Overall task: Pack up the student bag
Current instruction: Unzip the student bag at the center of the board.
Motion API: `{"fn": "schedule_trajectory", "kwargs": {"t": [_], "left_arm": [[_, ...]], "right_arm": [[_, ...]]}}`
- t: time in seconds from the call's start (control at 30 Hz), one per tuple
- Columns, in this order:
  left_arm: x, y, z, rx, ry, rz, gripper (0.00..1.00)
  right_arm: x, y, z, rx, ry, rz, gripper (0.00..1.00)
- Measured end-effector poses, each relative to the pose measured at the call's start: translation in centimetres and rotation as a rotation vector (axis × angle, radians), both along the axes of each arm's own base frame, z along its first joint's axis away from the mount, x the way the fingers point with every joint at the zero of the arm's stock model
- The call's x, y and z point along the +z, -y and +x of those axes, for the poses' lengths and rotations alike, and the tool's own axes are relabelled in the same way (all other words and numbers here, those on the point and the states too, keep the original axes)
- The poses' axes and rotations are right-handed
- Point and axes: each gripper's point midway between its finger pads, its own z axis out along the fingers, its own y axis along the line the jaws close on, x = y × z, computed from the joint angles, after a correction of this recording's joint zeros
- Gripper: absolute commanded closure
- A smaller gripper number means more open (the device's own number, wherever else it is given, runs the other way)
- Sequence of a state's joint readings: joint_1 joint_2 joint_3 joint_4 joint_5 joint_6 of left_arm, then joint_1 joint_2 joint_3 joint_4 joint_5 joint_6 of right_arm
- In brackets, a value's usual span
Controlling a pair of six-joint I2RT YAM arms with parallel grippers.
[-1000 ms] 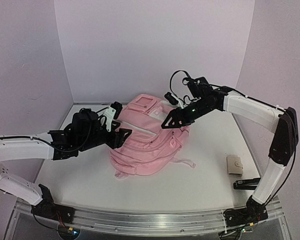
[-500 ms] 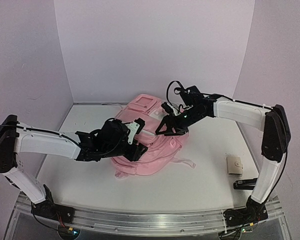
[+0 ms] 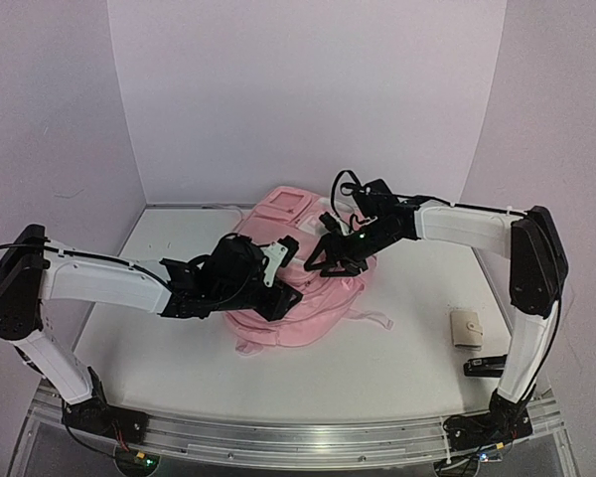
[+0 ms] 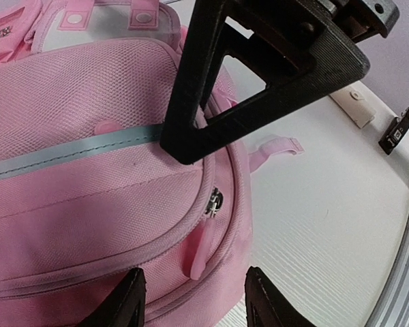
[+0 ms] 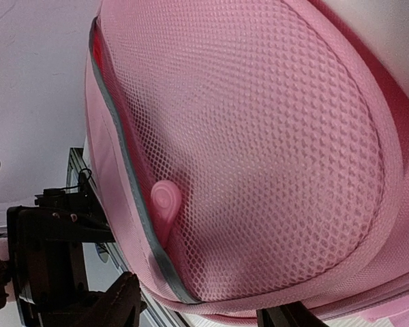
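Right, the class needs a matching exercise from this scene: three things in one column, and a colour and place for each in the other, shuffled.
Things:
1 backpack
2 wallet
3 stapler

Colour and place:
A black, at the near right corner of the table
B pink, in the middle
C beige, right of the backpack

Pairs: 1-B, 2-C, 3-A
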State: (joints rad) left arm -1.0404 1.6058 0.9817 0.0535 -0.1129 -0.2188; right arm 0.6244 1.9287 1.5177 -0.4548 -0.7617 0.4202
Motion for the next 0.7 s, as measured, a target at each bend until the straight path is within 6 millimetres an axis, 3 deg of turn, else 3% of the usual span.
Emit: {"fn": "schedule_trajectory", "kwargs": {"t": [0.37,0.53,0.7], "left_arm": [[-0.3,1.6,0.2,-0.015,-0.002,0.004,0.54],[-1.0,2.4,0.6,-0.018,0.0,0.021,0.66],[-0.8,2.6,0.9,-0.009,0.011,0.023,0.82]], "right_arm": [[-0.2,-0.2,0.1,-0.026,-0.033,0.02,0.52],[-0.5,-0.2,0.1,-0.034,-0.043,0.021,0.56],[-0.5,-0.2,0.1,-0.043,-0.051,0.023,0.68]]}}
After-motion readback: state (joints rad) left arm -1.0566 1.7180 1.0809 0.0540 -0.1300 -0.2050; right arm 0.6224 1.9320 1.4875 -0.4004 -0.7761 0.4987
